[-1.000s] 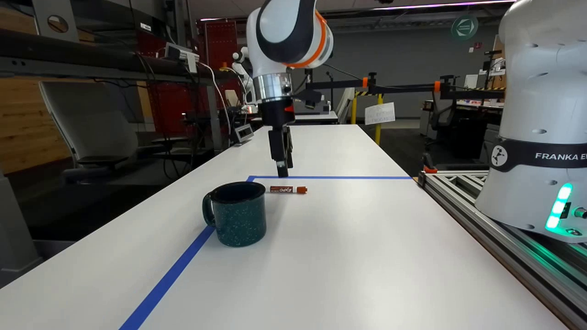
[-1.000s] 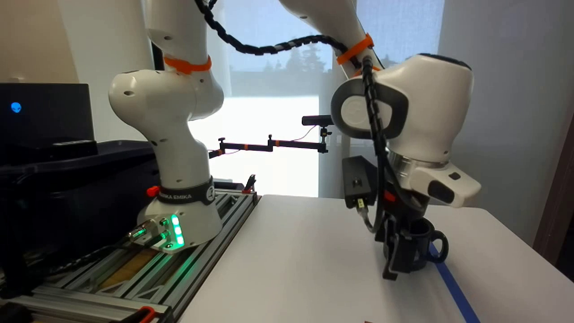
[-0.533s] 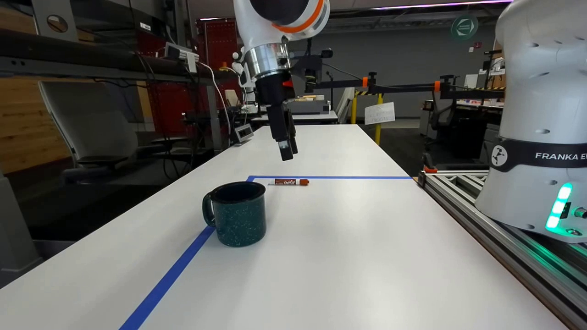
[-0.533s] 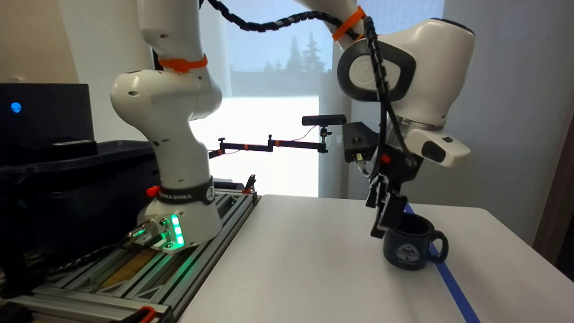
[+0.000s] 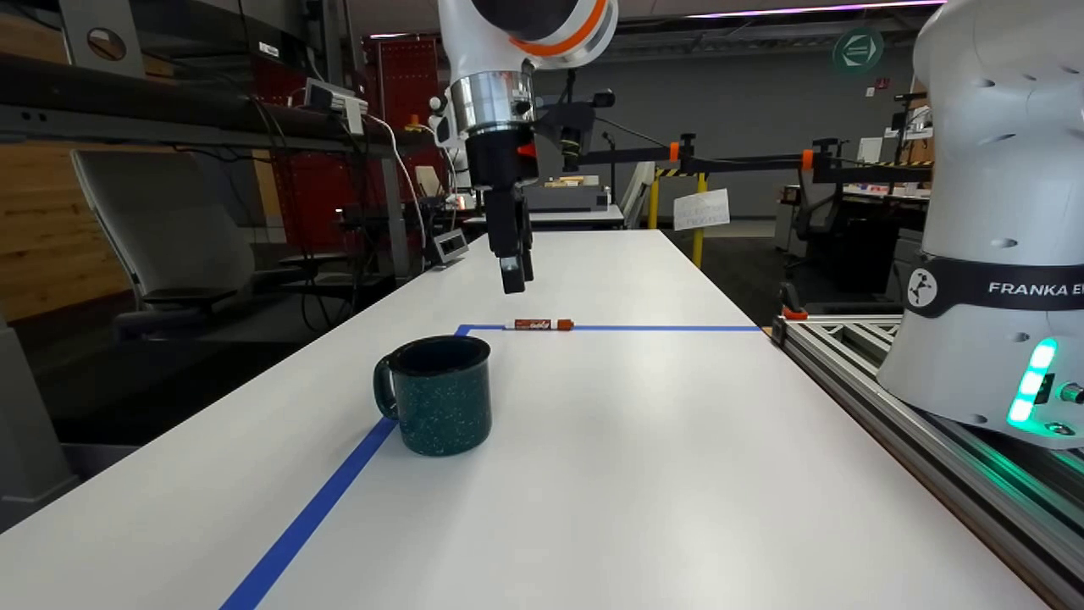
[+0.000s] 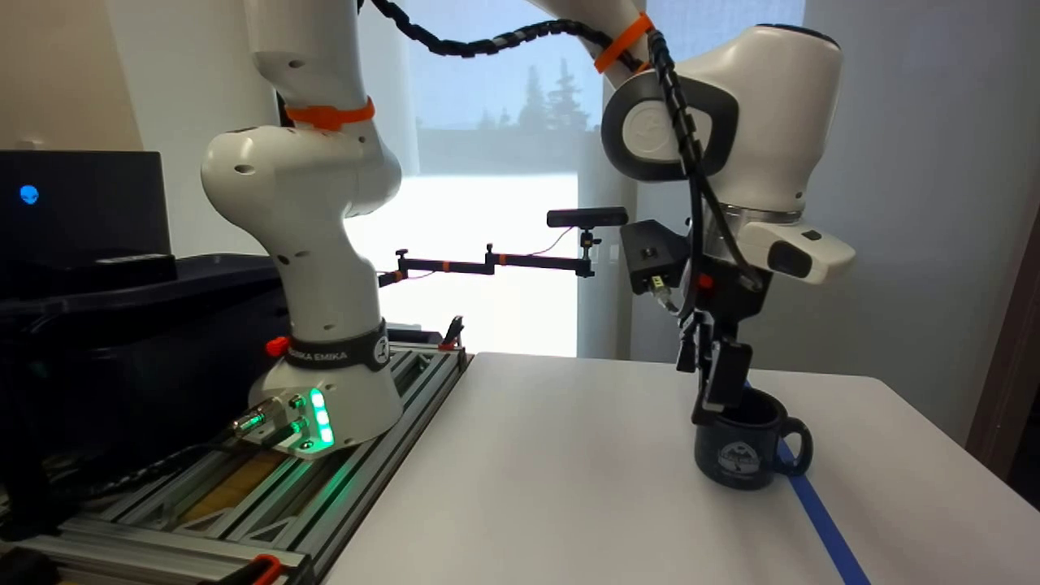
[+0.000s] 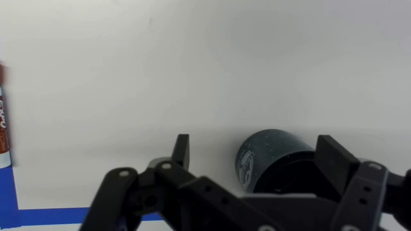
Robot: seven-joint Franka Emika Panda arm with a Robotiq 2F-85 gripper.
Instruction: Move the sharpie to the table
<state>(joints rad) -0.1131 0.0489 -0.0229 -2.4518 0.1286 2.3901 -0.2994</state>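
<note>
The sharpie point(image 5: 542, 324), a reddish-brown marker with a white end, lies on the white table point(image 5: 677, 474), on the cross line of blue tape. In the wrist view the sharpie point(image 7: 3, 125) is cut off by the left edge, well left of the fingers. My gripper point(image 5: 518, 284) is raised above the table, apart from the sharpie. In the wrist view the gripper point(image 7: 253, 144) has its fingers wide apart with nothing held between them. The sharpie is out of view in an exterior view where the gripper point(image 6: 705, 402) overlaps the mug.
A dark teal mug point(image 5: 442, 407) stands upright on the long blue tape line point(image 5: 313, 508). The mug point(image 7: 273, 147) appears between the fingers in the wrist view. The robot base point(image 5: 999, 356) stands on a metal-railed bench point(image 6: 390, 455) along the table's edge.
My gripper has risen and straightened a little. The sharpie has rolled away from the mug, onto the cross tape line. The mug has not moved.
</note>
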